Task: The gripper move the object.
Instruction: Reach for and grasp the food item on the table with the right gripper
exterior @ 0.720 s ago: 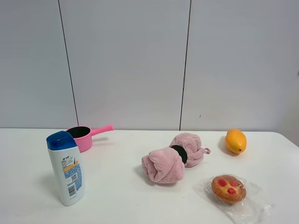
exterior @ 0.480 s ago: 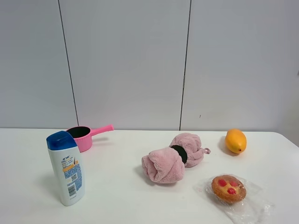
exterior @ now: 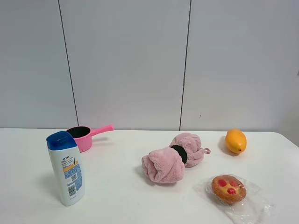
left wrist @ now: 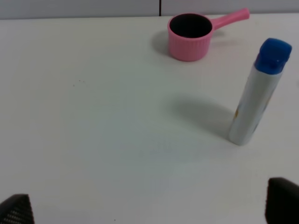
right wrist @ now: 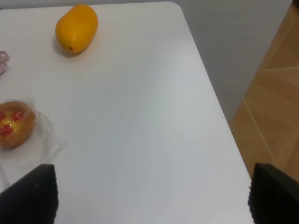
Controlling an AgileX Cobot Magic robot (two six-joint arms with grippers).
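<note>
- The step in hand, as I judge it, is the approach — the right pincer [right wrist: 152, 196] is the arm nearer the tart [right wrist: 14, 123]. To do it well, centre the fingers over the round pastry itself rather than the loose clear wrapper [exterior: 247, 207], come straight down, and close gently so the crust is not crushed.
- The right pincer gapes wide, its two fingertips far apart with nothing between them. The left pincer [left wrist: 149, 205] is just as wide and empty, near the blue-capped bottle [left wrist: 257, 93].
- The tart lies on the tabletop [exterior: 117, 196] at the front right, before the pink towel [exterior: 175, 158], with the mango [right wrist: 76, 28] well beyond it. It sits outside the right pincer's gap — off to one finger's side and untouched.
</note>
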